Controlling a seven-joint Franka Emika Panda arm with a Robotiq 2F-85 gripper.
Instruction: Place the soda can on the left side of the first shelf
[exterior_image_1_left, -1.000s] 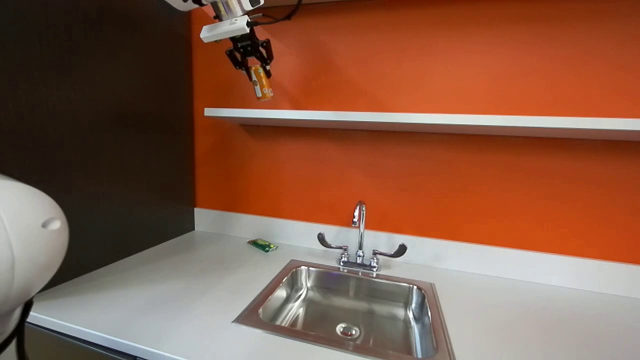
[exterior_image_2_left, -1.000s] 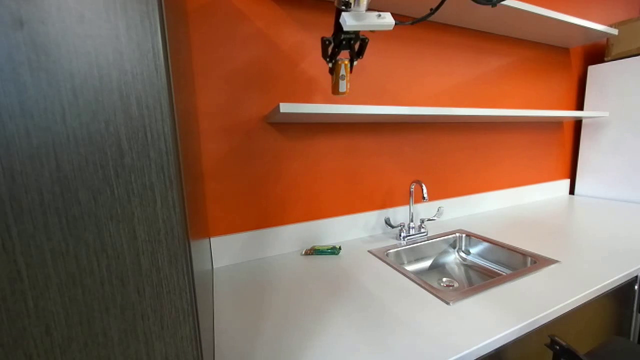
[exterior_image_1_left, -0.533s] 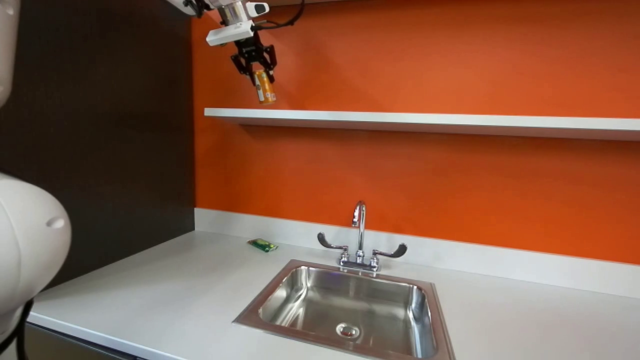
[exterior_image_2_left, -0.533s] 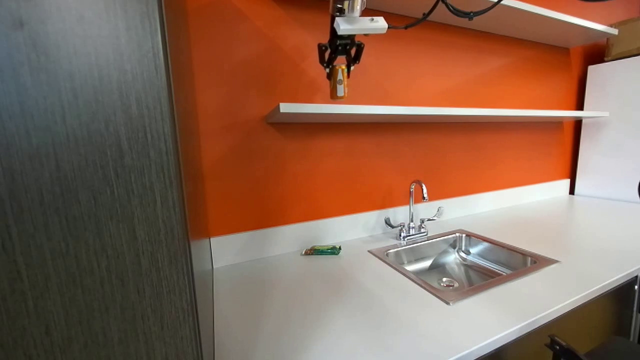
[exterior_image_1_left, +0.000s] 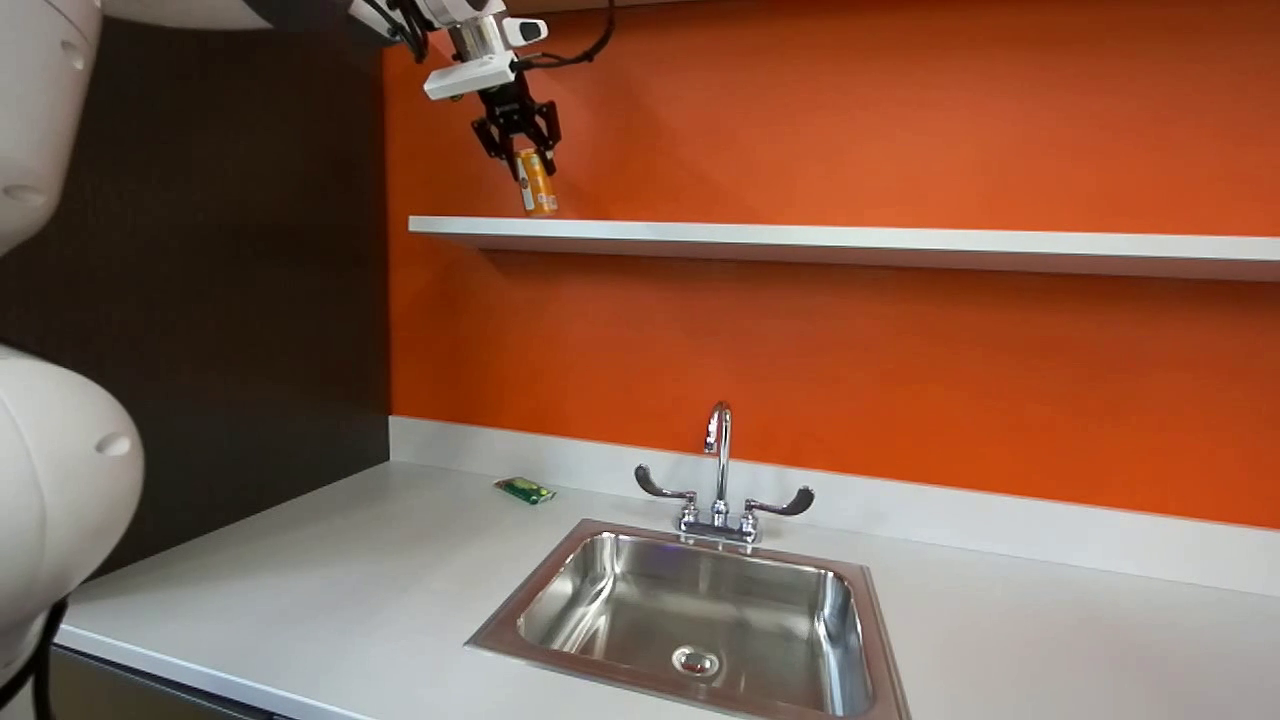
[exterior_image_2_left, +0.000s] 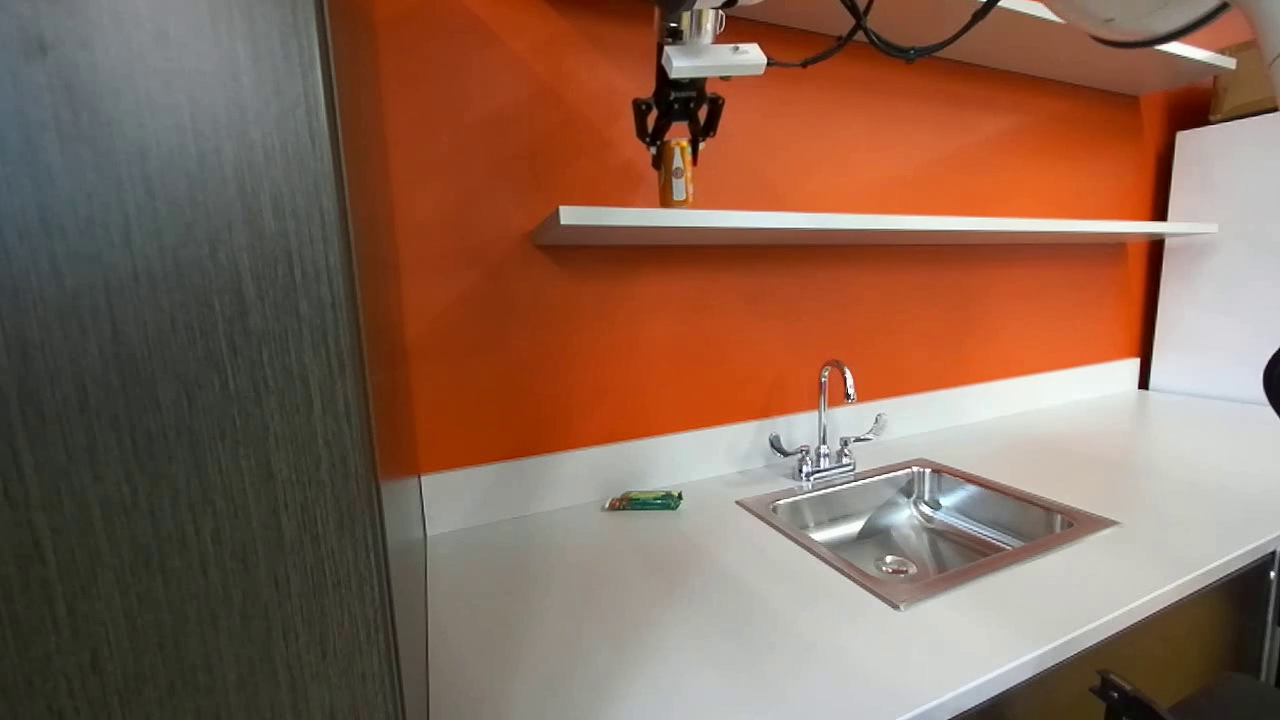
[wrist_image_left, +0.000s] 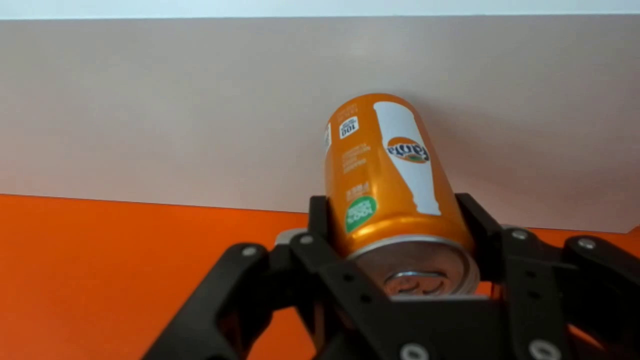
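The soda can, orange with a white bottle print and silver top, shows in both exterior views (exterior_image_1_left: 538, 186) (exterior_image_2_left: 677, 176) and in the wrist view (wrist_image_left: 382, 165). My gripper (exterior_image_1_left: 532, 172) (exterior_image_2_left: 677, 160) (wrist_image_left: 392, 202) is shut on the can's upper part, one finger on each side. The first shelf (exterior_image_1_left: 800, 237) (exterior_image_2_left: 880, 228) is a long white board on the orange wall; its top fills the upper wrist view (wrist_image_left: 150, 105). The can's base is at the shelf's top near its left end. Whether it touches is unclear. It leans slightly in an exterior view.
A dark panel (exterior_image_1_left: 200, 280) (exterior_image_2_left: 190, 360) stands left of the shelf. A higher white shelf (exterior_image_2_left: 960, 50) is above, near the arm. Below are the white countertop (exterior_image_1_left: 300, 590), steel sink (exterior_image_1_left: 560, 640), faucet (exterior_image_1_left: 720, 460) and a green packet (exterior_image_1_left: 525, 490).
The gripper and can have moved down to the shelf's top, going slightly right in one exterior view and slightly left in another. The can stays held. More of the arm has come into view.
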